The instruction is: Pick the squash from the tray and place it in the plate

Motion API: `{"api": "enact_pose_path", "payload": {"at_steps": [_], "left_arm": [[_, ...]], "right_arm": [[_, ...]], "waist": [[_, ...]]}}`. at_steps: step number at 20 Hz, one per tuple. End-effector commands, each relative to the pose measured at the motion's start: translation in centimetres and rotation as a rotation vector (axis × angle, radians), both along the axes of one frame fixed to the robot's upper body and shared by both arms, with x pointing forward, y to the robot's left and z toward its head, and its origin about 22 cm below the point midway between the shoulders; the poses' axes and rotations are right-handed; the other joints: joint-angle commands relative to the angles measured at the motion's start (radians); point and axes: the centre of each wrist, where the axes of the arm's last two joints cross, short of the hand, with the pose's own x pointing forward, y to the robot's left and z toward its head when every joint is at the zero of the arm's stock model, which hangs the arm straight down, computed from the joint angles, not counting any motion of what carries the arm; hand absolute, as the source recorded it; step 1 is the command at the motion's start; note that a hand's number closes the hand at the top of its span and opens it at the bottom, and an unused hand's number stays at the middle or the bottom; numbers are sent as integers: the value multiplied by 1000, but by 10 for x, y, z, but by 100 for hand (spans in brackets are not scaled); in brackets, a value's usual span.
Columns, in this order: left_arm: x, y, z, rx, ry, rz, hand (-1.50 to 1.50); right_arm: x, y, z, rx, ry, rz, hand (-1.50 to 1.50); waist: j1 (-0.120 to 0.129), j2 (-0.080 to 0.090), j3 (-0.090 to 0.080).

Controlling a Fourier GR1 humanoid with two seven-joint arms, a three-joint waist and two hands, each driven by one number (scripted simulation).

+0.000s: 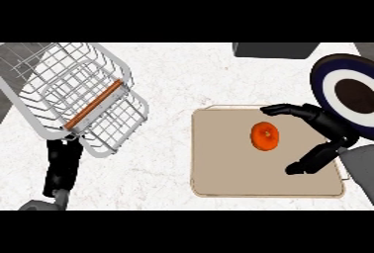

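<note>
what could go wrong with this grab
The right hand is open, spread either side of the squash without touching it; closing off-centre could nudge the small round squash across the tray. The plate sits close beside that hand's wrist, so the lift could clip its rim.

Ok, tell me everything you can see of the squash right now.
The squash is small, round and orange, smooth-looking, with a darker dimple at its centre. It lies on the beige tray, a little above its centre. The right hand is open around it, fingers above and thumb below in the view, neither visibly touching it. It is not on the plate.
</note>
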Motion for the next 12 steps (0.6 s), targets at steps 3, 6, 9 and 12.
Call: {"api": "enact_pose_path", "payload": {"at_steps": [3,6,9,12], "left_arm": [[16,-42,6,-60,-81,-88,0],[10,-39,17,-48,-67,-106,0],[7,-22,14,-56,-70,-109,0],[11,-43,12,-54,-75,-109,0]], "right_arm": [[23,-17,28,-273,-199,81,-150],[32,16,35,-408,-235,108,-150],[43,-4,51,-535,-184,131,-150],[47,25,44,-688,-128,217,-150]], "waist": [[-15,-3,-1],[-17,-14,-2],[-16,-12,-3],[-19,-12,-4]]}}
